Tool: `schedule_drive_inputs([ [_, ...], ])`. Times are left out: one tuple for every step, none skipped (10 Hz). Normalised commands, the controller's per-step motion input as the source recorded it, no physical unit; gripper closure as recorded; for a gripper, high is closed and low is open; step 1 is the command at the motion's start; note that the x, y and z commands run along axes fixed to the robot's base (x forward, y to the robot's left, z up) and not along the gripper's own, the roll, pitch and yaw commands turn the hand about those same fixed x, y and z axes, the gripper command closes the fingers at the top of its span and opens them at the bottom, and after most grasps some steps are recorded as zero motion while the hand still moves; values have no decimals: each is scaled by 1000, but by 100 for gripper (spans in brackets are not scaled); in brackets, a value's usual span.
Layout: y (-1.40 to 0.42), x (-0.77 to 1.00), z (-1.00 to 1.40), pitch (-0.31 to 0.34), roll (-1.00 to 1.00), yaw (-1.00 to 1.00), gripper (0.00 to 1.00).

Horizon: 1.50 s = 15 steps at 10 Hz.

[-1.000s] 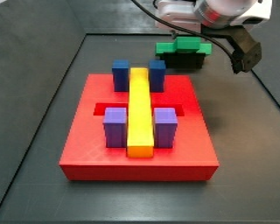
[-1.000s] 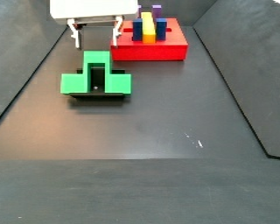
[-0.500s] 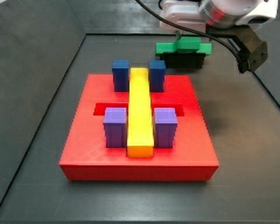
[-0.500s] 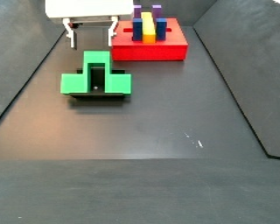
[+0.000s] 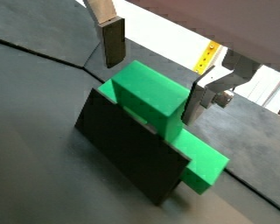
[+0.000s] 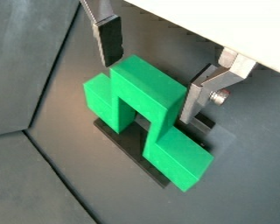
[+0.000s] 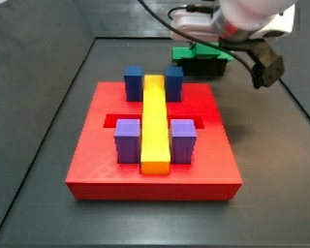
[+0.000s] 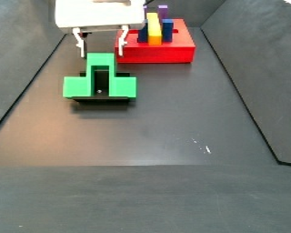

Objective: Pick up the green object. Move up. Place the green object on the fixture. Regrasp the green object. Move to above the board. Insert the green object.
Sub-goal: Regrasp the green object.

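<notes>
Pincer [image 8: 98, 41] lowered, open, straddling green object [image 8: 99, 80], fixture [image 5: 130, 156] beneath

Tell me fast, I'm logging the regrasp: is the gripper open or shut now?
Gripper: open, fingers on either side of the green object on the fixture, holding nothing.

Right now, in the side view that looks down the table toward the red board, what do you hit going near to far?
Bare table floor → green object sitting on the fixture → gripper, open, above the green object's far end → red board with its blocks.
</notes>
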Motion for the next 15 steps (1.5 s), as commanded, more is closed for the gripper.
schedule_drive_inputs([
  [40, 0, -169, -29, 123, 0, 0],
  [74, 0, -171, -11, 120, 0, 0],
  [86, 11, -191, 0, 143, 0, 0],
  [106, 54, -197, 0, 166, 0, 0],
  [109, 54, -186, 0, 186, 0, 0],
  [86, 71, -157, 0, 154, 0, 0],
  [86, 9, -80, 0, 94, 0, 0],
  [17, 0, 0, 0, 120, 0, 0],
  [0, 0, 0, 0, 11, 0, 0],
  [0, 0, 0, 0, 0, 0, 0],
  [0, 0, 0, 0, 0, 0, 100],
  [0, 0, 0, 0, 0, 0, 100],
  [0, 0, 0, 0, 0, 0, 100],
  [0, 0, 0, 0, 0, 0, 100],
  [0, 0, 0, 0, 0, 0, 100],
])
